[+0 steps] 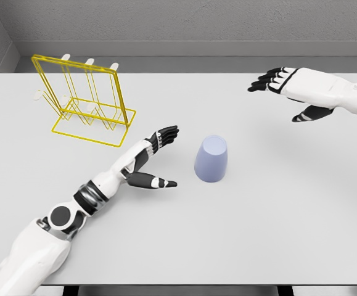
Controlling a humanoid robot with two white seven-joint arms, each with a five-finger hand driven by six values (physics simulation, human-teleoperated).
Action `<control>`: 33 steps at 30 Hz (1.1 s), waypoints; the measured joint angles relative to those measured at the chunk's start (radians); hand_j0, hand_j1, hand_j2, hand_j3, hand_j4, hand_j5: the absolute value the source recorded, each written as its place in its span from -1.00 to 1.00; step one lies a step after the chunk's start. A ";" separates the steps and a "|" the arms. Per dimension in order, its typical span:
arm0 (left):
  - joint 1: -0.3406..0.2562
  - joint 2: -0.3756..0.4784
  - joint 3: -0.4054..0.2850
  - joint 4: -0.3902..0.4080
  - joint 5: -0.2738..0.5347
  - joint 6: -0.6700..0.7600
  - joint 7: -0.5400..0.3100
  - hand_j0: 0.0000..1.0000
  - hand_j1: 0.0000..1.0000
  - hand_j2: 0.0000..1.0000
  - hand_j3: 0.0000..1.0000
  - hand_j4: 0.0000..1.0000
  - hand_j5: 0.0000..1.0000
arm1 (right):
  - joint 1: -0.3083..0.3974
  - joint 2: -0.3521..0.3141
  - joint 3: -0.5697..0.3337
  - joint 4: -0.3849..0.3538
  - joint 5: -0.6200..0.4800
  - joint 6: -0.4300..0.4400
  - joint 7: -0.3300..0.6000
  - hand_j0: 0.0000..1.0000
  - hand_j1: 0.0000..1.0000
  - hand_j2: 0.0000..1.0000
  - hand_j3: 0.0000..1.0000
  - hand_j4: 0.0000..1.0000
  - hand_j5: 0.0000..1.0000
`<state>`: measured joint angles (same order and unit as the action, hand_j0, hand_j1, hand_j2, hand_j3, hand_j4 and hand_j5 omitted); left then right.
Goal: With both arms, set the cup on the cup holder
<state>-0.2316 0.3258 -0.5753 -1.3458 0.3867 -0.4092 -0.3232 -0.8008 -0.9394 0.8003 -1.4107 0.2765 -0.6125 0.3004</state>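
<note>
Pale grey table under grey walls, both hands spread, empty.

White shell arms, black joint bands; left hand, right hand: white backs, black segmented fingers.

head camera, looking down on table
</note>
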 measured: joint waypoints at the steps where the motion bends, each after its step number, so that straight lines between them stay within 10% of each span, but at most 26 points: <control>1: 0.000 -0.002 0.001 0.002 -0.001 0.000 -0.001 1.00 1.00 1.00 1.00 1.00 1.00 | -0.002 0.000 0.000 0.000 0.000 0.000 0.000 1.00 1.00 1.00 1.00 1.00 1.00; 33: -0.061 -0.140 -0.010 0.110 -0.079 0.006 -0.001 1.00 1.00 1.00 1.00 1.00 1.00 | -0.003 0.029 0.001 0.092 0.000 0.000 0.007 1.00 1.00 1.00 1.00 1.00 1.00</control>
<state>-0.2930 0.1859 -0.5854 -1.2359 0.3080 -0.4035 -0.3242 -0.8038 -0.9102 0.8018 -1.3191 0.2765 -0.6125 0.3071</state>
